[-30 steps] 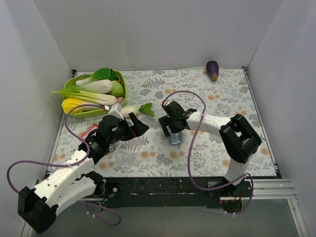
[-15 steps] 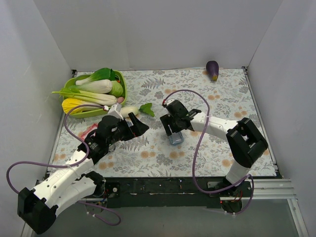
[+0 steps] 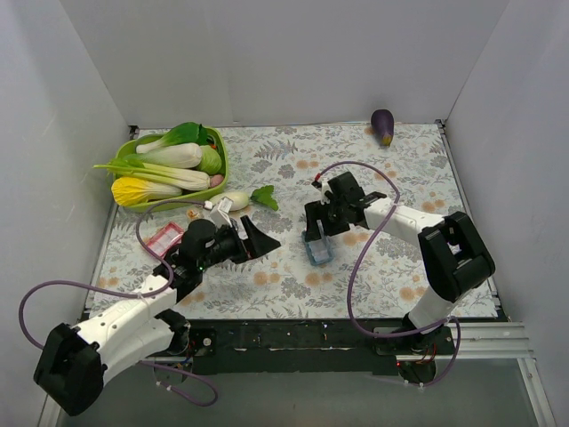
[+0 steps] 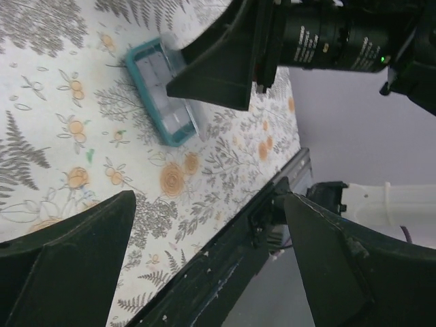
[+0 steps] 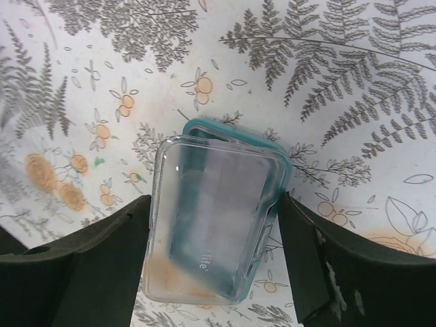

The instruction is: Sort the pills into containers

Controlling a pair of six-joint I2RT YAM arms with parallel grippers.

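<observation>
A blue-rimmed rectangular tray (image 3: pixel 318 252) lies on the floral mat at mid-table. It also shows in the left wrist view (image 4: pixel 161 102) and, partly covered, in the right wrist view (image 5: pixel 272 146). My right gripper (image 3: pixel 317 233) is shut on a clear rectangular tray (image 5: pixel 211 225), one finger against each long side, holding it just over the blue-rimmed one. My left gripper (image 3: pixel 260 238) is open and empty to the left of the trays, its fingers (image 4: pixel 68 272) wide apart. A red-rimmed tray (image 3: pixel 163 237) lies at the left. I cannot make out any pills.
A green basket (image 3: pixel 219 142) full of leafy vegetables stands at the back left. A white radish (image 3: pixel 233 200) with a leaf lies to the right of it. A purple eggplant (image 3: pixel 382 126) lies at the back right. The table's front rail (image 4: pixel 225 272) runs along the near edge.
My left gripper has moved nearer and to the right, uncovering the red-rimmed tray. My right gripper has swung slightly right and back, still over the blue-rimmed tray.
</observation>
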